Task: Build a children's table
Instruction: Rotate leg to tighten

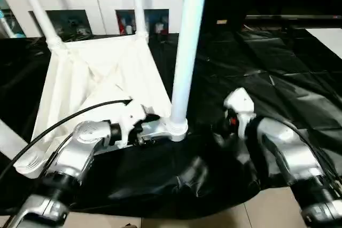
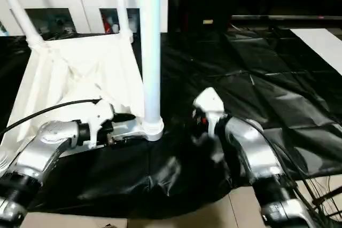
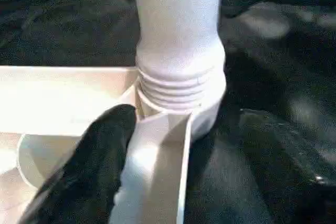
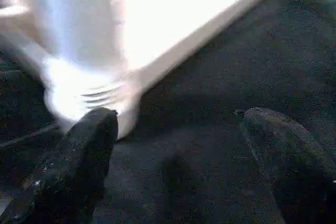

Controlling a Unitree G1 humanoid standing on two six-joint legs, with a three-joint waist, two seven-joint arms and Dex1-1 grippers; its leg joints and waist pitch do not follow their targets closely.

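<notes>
Black cloth (image 1: 278, 78) | table (image 1: 96, 78) inverted, leg (image 1: 187, 52) socketed | left gripper (image 3: 210, 145), right gripper (image 4: 178, 150) spread

Left arm (image 1: 80, 148) reaching forward and inward from the lower left, silver forearm angled up, a black cable looping over its wrist. Left gripper (image 3: 184, 150) spread wide — one black finger (image 3: 89, 171) on each side of the view, the table's white corner between them. Right arm (image 1: 291, 158) coming in from the lower right, wrist bent inward. Right gripper (image 4: 178, 150) likewise gaping — fingers (image 4: 79, 156) well apart, empty.
</notes>
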